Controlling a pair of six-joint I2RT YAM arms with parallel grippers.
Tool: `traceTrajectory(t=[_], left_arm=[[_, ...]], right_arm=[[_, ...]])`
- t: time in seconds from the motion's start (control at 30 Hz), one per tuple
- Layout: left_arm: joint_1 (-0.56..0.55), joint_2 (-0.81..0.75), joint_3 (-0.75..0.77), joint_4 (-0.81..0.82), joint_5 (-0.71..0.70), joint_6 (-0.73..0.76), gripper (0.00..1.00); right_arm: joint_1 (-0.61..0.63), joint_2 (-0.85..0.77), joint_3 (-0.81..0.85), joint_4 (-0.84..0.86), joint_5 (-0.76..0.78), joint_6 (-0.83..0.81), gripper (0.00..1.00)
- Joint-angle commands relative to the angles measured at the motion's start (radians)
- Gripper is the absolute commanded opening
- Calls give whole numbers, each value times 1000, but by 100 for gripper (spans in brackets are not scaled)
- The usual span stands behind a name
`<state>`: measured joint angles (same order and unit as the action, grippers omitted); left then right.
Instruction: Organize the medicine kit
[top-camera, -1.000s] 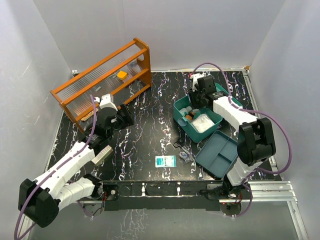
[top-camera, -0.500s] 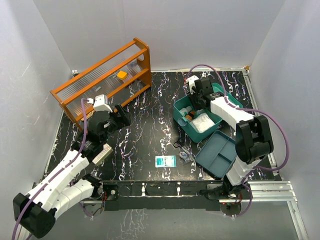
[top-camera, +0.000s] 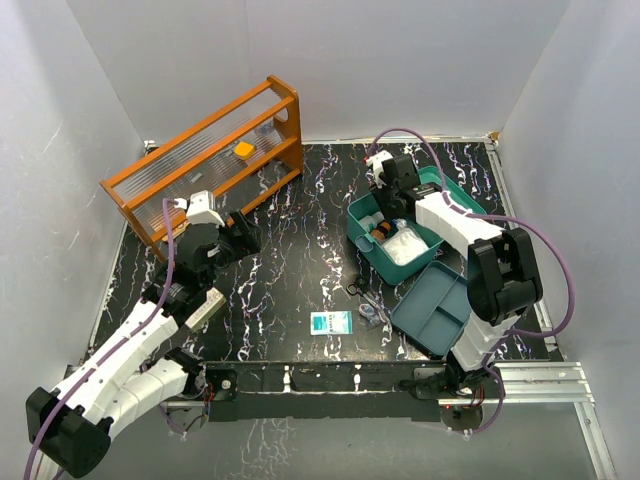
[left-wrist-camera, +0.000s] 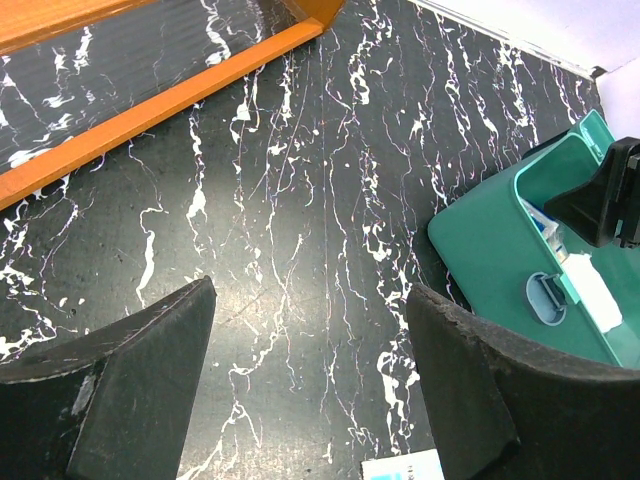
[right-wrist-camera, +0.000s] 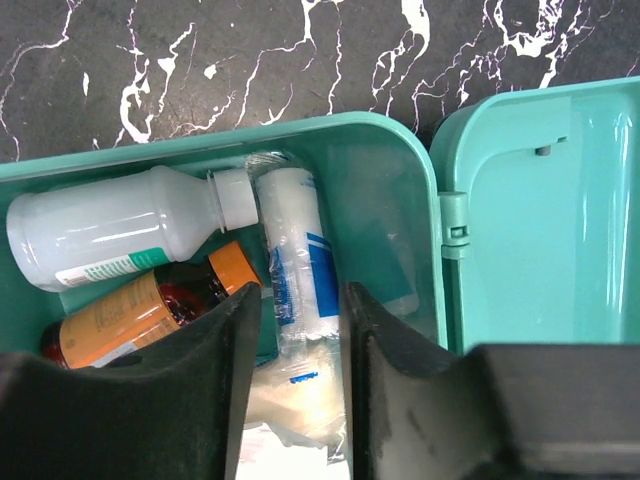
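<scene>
Right wrist view: right claw (right-wrist-camera: 297, 300) half-open astride the gauze roll (right-wrist-camera: 290, 230), lengthwise in the medicine kit (right-wrist-camera: 400, 200) — whether we grip it, we cannot tell; left claw (left-wrist-camera: 308, 300) wide, empty.

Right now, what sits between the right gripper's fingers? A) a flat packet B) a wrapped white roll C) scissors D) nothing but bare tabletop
B: in the right wrist view, the right gripper is over the open kit, and the roll in clear wrap with blue print lies between its fingers.
</scene>
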<state>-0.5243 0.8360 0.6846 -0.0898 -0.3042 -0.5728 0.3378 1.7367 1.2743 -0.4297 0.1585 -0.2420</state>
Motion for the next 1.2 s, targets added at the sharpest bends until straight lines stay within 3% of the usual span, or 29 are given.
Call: traceTrajectory(t=[0.0, 0.53, 1.17], left_arm=[[6, -15, -13, 17, -15, 0, 76], [7, -19, -25, -9, -10, -24, 76], [6, -32, -46, -6, -21, -36, 76]], right_arm=[[2, -31, 33, 45, 6, 25, 32], [1, 25, -48, 44, 62, 67, 18], [0, 117, -12, 53, 85, 78, 13]])
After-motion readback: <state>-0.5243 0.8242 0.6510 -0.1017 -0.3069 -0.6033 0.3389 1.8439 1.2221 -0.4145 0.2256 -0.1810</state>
